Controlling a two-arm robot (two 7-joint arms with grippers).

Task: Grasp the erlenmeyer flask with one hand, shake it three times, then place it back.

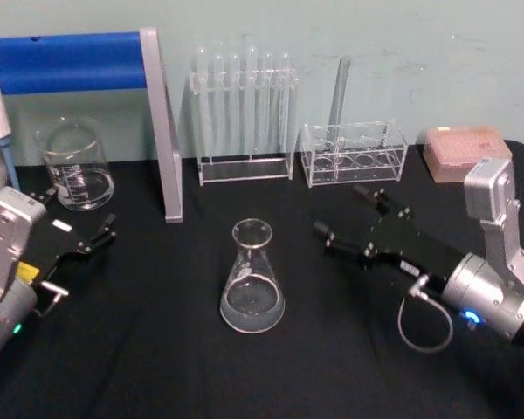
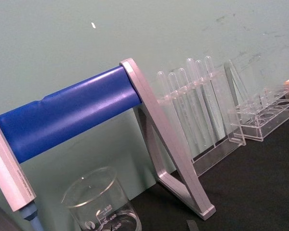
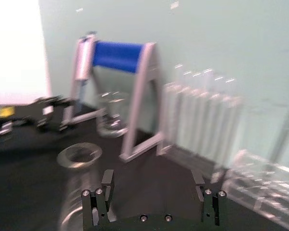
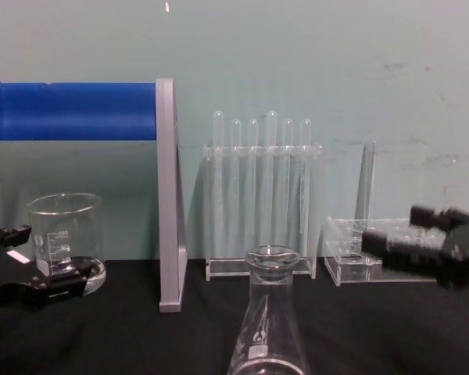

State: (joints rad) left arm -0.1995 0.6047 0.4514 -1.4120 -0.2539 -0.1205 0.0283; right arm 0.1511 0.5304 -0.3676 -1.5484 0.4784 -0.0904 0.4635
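While the erlenmeyer flask (image 1: 252, 279) stands upright on the black table (image 1: 157, 367), mid-front, my right gripper (image 1: 354, 220) hangs just to its right, jaws wide apart and empty. My left gripper (image 1: 80, 223) waits open beside the beaker (image 1: 74, 163).

blue roller stand (image 2: 67, 115), beaker (image 2: 102, 202), test-tube rack (image 2: 202, 110)
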